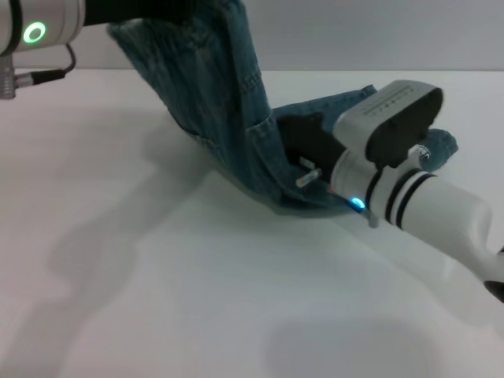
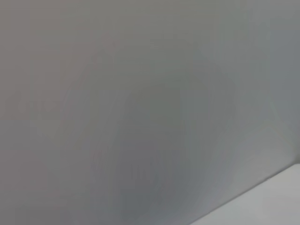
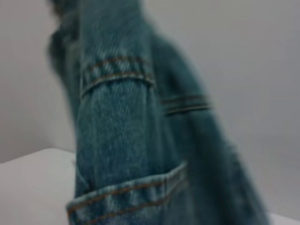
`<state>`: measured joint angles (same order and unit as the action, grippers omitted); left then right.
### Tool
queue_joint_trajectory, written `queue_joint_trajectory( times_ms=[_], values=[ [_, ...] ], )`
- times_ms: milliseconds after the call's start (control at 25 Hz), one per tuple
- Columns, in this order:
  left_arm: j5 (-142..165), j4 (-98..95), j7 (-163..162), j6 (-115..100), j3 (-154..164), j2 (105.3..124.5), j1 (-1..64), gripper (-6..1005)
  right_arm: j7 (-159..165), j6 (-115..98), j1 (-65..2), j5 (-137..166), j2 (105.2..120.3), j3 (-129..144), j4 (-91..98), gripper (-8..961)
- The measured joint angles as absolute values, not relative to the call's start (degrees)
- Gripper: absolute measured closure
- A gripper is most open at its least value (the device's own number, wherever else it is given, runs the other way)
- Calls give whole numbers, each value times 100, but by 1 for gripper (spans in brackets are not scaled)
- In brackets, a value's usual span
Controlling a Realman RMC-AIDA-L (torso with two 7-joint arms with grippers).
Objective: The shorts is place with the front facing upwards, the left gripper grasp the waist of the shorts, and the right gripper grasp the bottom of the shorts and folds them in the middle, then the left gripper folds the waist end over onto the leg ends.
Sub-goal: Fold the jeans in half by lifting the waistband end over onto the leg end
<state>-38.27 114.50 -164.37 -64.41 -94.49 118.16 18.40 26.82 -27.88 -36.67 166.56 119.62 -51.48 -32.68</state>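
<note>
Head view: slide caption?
Left arm lifts one end of the shorts high while the right gripper holds the other end near the table.

The left arm is reaching in high at the upper left, its green ring glowing; its gripper is hidden. The right gripper point(image 1: 303, 161) is lying low on the right, its black fingers buried in fabric.

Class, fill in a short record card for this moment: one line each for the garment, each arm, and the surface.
Garment: the shorts, blue denim, one end lifted high, other end low by the table
Left arm: the left gripper itself out of view at the top; green-ringed arm there, where the shorts' raised end goes
Right arm: the right gripper at the low end, against the denim
Surface: white table
</note>
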Motion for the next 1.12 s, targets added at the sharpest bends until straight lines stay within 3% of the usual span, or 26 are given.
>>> queue_joint_trajectory(
  times_ms=[560,960,1120],
  values=[
    [-3832,11451,-16367,-6114,-9215,11813,1922,958,3368,-2771,-4266,16656,11979,-4411,-3130,954],
    [-3832,11437,-16339,-6030,-9232,11804,1829,958,3250,-3310,-3236,16702,11912,-5297,-3118,954],
    [-3834,11421,-16270,-5967,-9206,11809,1881,958,3013,-3211,-3147,16685,11946,-5476,-3055,954]
  ],
)
